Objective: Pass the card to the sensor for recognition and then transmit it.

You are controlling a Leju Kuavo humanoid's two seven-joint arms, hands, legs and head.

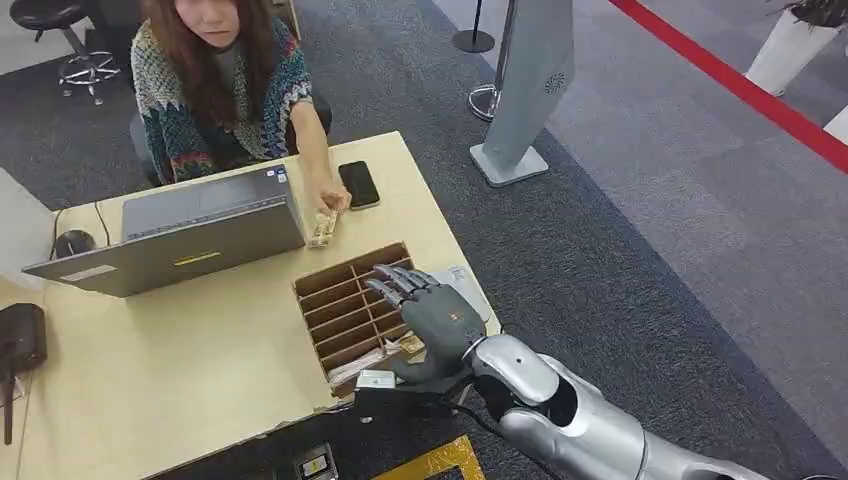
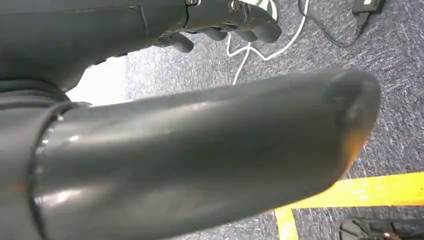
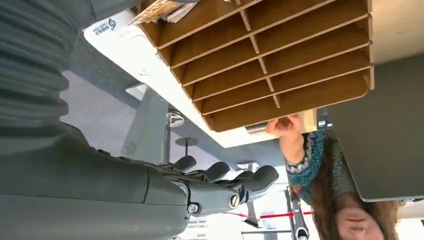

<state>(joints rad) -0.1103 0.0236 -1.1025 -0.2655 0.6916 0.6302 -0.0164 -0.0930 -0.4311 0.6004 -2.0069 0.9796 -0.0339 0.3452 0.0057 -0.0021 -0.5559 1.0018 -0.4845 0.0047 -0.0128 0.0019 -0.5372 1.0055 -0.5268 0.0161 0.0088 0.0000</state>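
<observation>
Meanwhile the right hand (image 1: 432, 318) hovers over the wooden card rack (image 1: 345, 300) with fingers spread and holding nothing. Across the table (image 1: 200, 370), a person's hand (image 1: 327, 198) holds the card (image 1: 320, 230) beside the laptop (image 1: 180, 235). The left hand (image 2: 230, 20) hangs with fingers stretched out, gripping nothing.

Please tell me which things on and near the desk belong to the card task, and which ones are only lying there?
Belong to the job:
- right hand, above the wooden card rack
- cards at the rack's near end
- card under the person's hand

Just lying about:
- laptop
- black phone
- grey floor stand
</observation>
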